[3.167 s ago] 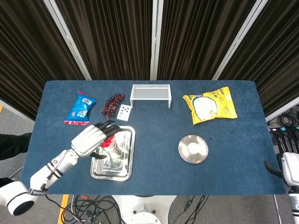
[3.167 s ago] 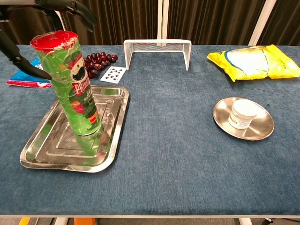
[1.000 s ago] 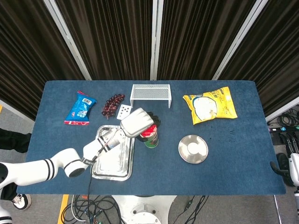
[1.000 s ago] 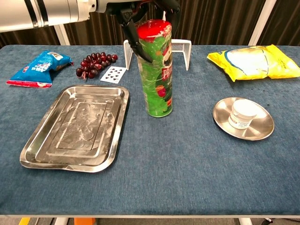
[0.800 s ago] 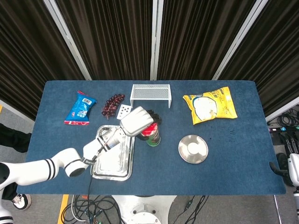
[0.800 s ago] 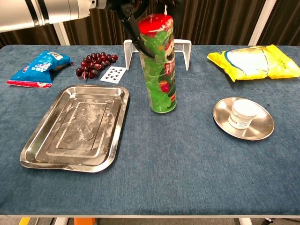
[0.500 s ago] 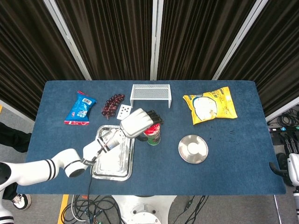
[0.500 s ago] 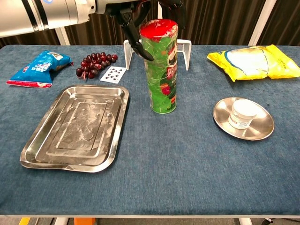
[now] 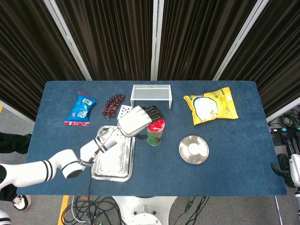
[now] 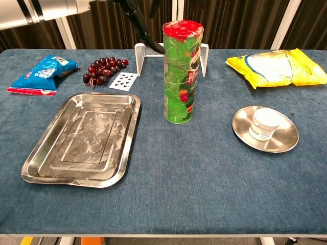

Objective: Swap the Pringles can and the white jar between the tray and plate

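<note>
White jar [image 10: 265,124] on plate [image 10: 287,138], tray [image 10: 43,162] bare, Pringles can [image 10: 181,71] on table

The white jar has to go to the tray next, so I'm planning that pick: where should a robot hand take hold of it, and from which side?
Probably around its round side wall, coming down from above. The white jar is short, stands upright in the middle of the plate, and the plate's raised rim crowds a low sideways approach. Nothing stands over it.
</note>
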Action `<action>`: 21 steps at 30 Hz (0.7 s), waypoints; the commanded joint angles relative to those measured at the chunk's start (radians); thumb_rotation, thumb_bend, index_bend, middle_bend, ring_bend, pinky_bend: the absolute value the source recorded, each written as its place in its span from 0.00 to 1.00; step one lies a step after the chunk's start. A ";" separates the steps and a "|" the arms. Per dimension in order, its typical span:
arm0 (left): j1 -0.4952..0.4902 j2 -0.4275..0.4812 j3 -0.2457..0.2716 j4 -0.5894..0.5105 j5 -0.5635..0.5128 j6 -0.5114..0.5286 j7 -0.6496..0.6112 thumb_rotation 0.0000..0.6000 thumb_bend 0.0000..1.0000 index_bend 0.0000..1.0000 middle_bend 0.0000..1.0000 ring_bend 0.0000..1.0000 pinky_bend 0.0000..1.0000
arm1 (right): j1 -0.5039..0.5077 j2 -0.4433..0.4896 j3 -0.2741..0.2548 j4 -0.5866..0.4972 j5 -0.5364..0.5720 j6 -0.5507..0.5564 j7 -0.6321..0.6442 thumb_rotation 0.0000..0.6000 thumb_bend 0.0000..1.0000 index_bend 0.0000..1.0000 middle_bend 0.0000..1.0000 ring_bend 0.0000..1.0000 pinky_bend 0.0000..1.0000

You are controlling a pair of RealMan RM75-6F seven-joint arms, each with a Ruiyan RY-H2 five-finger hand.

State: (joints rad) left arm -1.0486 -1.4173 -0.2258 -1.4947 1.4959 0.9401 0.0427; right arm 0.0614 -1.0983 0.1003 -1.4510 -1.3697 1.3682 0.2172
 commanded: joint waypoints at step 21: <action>0.570 0.255 0.221 -0.187 -0.128 0.472 0.117 1.00 0.00 0.24 0.23 0.16 0.44 | 0.207 0.035 0.005 -0.284 -0.140 -0.170 -0.377 1.00 0.21 0.00 0.04 0.00 0.02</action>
State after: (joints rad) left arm -0.5384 -1.1738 -0.0447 -1.6915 1.3675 1.3529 0.1685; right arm 0.2208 -1.0573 0.1010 -1.6862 -1.4930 1.2504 -0.0961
